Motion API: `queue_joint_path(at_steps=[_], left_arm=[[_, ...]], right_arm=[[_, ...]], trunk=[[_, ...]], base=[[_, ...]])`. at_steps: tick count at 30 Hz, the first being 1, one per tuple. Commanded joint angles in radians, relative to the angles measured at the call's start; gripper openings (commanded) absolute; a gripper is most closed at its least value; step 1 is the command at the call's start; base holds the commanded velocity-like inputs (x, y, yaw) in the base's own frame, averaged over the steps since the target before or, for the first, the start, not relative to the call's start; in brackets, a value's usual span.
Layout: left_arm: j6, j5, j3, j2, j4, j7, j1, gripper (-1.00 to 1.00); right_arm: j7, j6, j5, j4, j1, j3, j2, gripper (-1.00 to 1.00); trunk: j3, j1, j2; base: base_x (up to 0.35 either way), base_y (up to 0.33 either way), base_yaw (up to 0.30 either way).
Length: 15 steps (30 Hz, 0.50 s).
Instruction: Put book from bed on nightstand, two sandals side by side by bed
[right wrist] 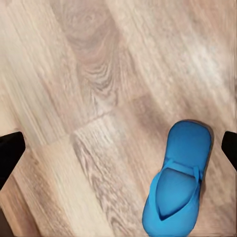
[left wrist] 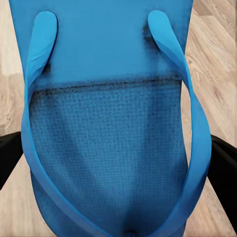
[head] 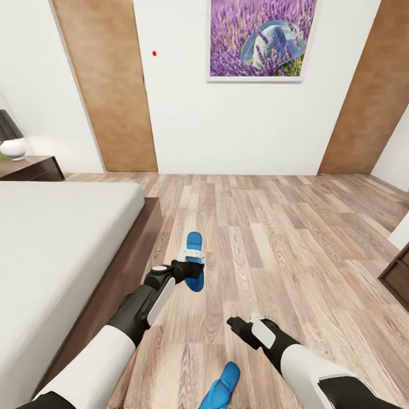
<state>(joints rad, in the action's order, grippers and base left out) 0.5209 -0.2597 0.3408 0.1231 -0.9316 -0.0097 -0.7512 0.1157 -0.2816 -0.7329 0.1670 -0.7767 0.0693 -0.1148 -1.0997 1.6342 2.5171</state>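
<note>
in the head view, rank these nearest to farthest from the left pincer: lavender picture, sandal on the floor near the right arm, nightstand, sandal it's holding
1. Held sandal, gripped in the left pincer, beside the bed.
2. Loose sandal, on the floor by the right arm.
3. Nightstand, at the bed's far end.
4. Lavender picture, on the far wall.

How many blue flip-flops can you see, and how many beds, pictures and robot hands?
Blue flip-flops: 2, one in the left gripper, one on the floor
Beds: 1
Pictures: 1
Robot hands: 2, with the right gripper
Total: 6
</note>
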Motion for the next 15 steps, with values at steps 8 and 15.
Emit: queue_joint_path(at_steps=[8,15], left_arm=[[0.005,-0.034,0.002,-0.002,-0.009,-0.003,0.000,-1.00],[0.004,-0.033,0.001,-0.006,-0.012,-0.004,0.000,-1.00]], right_arm=[[0.010,0.009,-0.023,-0.020,0.000,0.007,-0.030,1.00],[0.010,0.023,-0.076,-0.046,0.000,0.009,-0.050,1.00]], trunk=[[-0.032,0.003,0.002],[-0.059,0.006,0.004]], base=[[0.000,0.000,0.000],[0.000,0.000,0.000]])
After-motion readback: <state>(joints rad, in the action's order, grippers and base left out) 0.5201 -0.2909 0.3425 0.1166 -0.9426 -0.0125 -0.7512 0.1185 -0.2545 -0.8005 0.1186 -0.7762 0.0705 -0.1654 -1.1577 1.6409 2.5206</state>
